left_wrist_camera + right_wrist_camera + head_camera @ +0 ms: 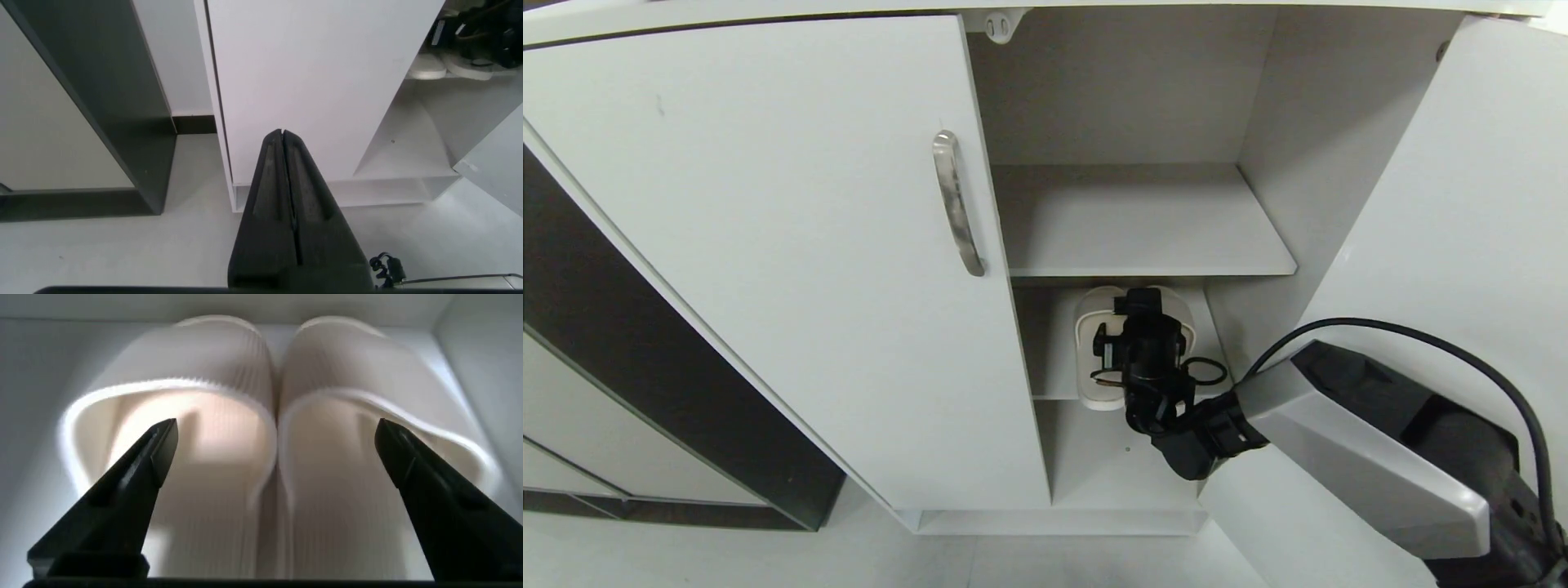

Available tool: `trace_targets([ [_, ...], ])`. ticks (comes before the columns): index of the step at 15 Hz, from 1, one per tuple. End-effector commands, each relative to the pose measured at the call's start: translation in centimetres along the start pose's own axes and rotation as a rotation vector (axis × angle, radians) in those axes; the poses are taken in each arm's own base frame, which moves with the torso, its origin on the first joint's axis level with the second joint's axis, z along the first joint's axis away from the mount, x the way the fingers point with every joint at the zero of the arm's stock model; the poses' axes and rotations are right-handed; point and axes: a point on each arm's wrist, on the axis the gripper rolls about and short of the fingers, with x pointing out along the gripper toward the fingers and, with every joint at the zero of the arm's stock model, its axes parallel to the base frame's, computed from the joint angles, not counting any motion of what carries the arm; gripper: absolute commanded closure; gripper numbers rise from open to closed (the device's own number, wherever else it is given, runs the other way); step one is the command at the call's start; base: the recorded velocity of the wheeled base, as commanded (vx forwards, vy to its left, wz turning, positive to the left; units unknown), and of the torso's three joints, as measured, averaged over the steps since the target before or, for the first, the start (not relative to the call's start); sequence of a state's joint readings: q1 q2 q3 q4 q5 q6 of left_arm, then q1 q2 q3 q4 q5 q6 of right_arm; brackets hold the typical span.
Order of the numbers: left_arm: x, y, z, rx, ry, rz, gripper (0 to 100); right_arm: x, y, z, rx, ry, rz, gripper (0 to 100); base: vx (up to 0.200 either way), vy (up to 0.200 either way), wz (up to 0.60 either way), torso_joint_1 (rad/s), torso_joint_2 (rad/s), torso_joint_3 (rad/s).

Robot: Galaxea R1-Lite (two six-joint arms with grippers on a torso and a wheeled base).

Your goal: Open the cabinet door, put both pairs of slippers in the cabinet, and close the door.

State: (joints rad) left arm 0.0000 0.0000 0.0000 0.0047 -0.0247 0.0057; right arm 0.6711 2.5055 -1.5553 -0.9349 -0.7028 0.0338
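Observation:
A pair of cream slippers (1094, 335) lies side by side on the cabinet's middle shelf, toes toward the back wall. My right gripper (1142, 300) is inside that compartment just above the pair. In the right wrist view its gripper (276, 434) is open, one black finger (139, 482) over the heel end of each slipper, with the slippers (278, 400) directly ahead. My left gripper (282, 139) is shut, empty, and hangs low in front of the closed left door (327, 65).
The cabinet's right door (1462, 204) stands wide open beside my right arm. The left door (768, 245) with its metal handle (956, 204) is closed. The upper shelf (1135, 220) and bottom compartment (1111, 465) hold nothing. A dark panel (621, 343) stands at left.

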Motion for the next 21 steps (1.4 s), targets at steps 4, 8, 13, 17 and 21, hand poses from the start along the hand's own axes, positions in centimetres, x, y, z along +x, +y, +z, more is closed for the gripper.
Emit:
trace_targets([
  [4,0.0,0.0,0.0,0.000,0.001,0.000,100,-10.8,-1.6,1.9,-0.036,0.036,0.106,0,0.000,0.000,0.00,0.000,0.00,0.000],
  [8,0.0,0.0,0.0,0.000,0.001,0.000,100,-11.8,-2.6,1.1,-0.033,0.027,0.111,0,-0.100,0.000,0.00,0.001,0.00,0.000],
  [13,0.0,0.0,0.0,-0.001,0.001,0.000,100,-12.6,-2.3,1.5,-0.033,0.025,0.131,0,-0.080,0.000,0.00,0.002,0.00,0.000],
  [17,0.0,0.0,0.0,-0.001,0.001,0.000,100,-13.1,-2.4,1.9,-0.030,0.022,0.135,0,0.000,0.000,0.00,0.000,0.00,0.000],
  [21,0.0,0.0,0.0,-0.001,0.001,0.000,100,-13.5,-2.4,1.8,-0.035,0.027,0.144,0,0.000,0.000,0.00,0.000,0.00,0.000],
])
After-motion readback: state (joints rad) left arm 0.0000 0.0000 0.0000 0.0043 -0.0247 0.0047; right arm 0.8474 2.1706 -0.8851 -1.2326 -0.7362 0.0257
